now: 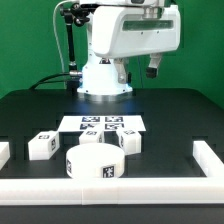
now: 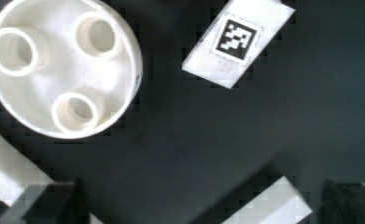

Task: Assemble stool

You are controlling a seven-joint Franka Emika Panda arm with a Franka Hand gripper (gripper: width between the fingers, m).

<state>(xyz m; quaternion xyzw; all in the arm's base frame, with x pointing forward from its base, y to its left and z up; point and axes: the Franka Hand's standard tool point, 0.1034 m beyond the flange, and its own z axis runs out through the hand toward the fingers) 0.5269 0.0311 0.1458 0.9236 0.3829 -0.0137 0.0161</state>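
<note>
The white round seat (image 1: 95, 160) stands on the black table near the front rail, a tag on its side. In the wrist view the seat (image 2: 63, 65) shows its flat face with three round holes. A blocky white leg (image 1: 42, 146) lies to its left in the exterior view, and two more legs (image 1: 128, 143) lie behind it. One tagged leg (image 2: 237, 40) shows in the wrist view beside the seat. My gripper (image 1: 152, 68) hangs high above the table at the exterior view's right. Its dark fingers (image 2: 47, 206) stand wide apart and the gripper (image 2: 197, 212) is open and empty.
The marker board (image 1: 100, 125) lies flat behind the seat, in front of the robot base (image 1: 105, 80). White border rails run along the front (image 1: 110, 190), the left (image 1: 5, 152) and the right (image 1: 205, 155). A white rail piece (image 2: 282, 198) shows in the wrist view.
</note>
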